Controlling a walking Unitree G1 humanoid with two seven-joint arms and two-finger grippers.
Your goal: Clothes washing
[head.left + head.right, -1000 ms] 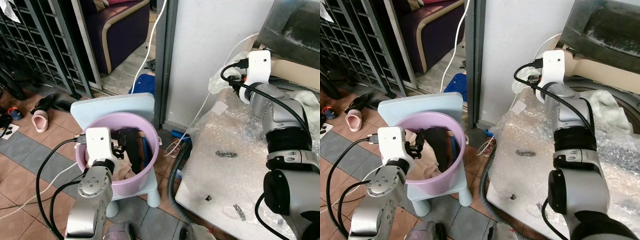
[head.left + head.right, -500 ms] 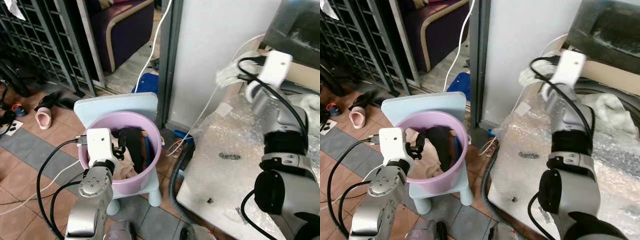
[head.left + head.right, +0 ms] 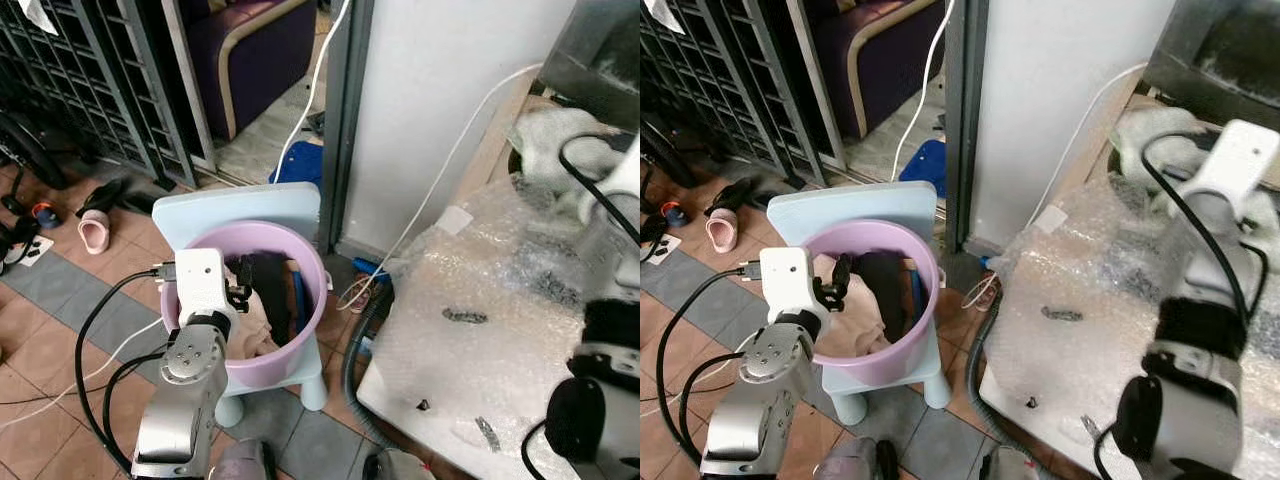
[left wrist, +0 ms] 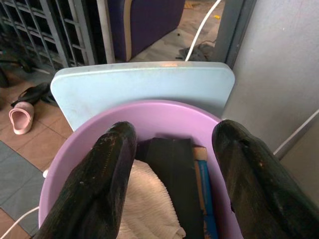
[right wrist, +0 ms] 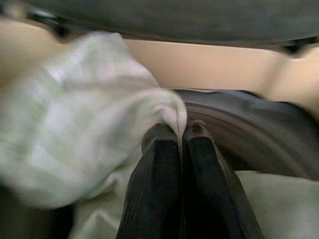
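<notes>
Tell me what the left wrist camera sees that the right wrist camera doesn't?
The left wrist view looks past the left gripper, fingers spread open, into a purple basin holding a black garment and a pale towel, resting on a light blue chair. The right wrist view has the right gripper pinching a pale cloth at the washer's dark drum rim. Both share two black fingers and laundry.
</notes>
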